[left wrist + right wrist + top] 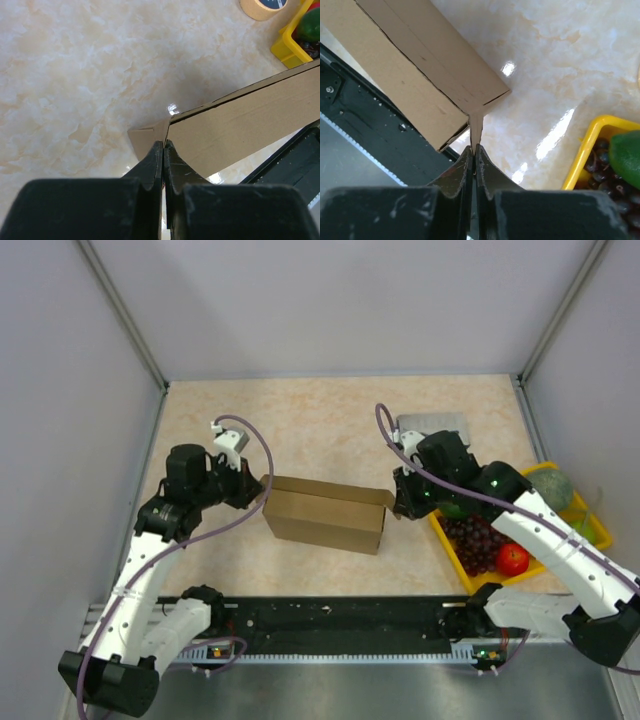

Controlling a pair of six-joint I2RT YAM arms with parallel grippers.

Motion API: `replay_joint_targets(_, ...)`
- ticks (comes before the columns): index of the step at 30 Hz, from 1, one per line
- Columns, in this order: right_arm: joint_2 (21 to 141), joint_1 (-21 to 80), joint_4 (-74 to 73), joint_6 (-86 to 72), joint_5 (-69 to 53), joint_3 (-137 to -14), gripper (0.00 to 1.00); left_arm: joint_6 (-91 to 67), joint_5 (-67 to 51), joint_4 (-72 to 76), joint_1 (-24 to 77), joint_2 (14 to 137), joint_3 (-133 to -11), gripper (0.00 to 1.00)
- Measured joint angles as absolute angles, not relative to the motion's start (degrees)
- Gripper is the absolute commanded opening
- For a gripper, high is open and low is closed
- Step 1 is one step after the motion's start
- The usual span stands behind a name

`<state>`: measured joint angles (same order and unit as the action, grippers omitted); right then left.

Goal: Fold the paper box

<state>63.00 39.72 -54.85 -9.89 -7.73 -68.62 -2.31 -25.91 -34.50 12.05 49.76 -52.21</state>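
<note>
The paper box (pixel 326 513) is a brown cardboard carton standing in the middle of the table, partly formed with its long top seam showing. At its left end my left gripper (pixel 255 492) is shut on an end flap; in the left wrist view the paper box (pixel 240 125) has its flap edge pinched between my black fingers (pixel 155 160). My right gripper (pixel 402 502) is shut on the flap at the right end. In the right wrist view a thin flap of the paper box (pixel 420 65) runs down into the closed gripper (pixel 474 148).
A yellow tray (pixel 593 527) at the right holds dark grapes, a red fruit (pixel 513 559) and green produce. A grey flat item (pixel 432 424) lies behind the right arm. A tape roll (pixel 262 7) lies far off in the left wrist view. A black rail (pixel 330 618) lines the near edge.
</note>
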Motion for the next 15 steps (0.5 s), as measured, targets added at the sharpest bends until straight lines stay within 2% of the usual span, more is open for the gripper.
replay_joint_targets(15,65.3,45.0,-55.4,-33.5,4.5,-70.6,0.0,-14.4,-25.4,-33.1,12.0,45.5,-48.9,0.0)
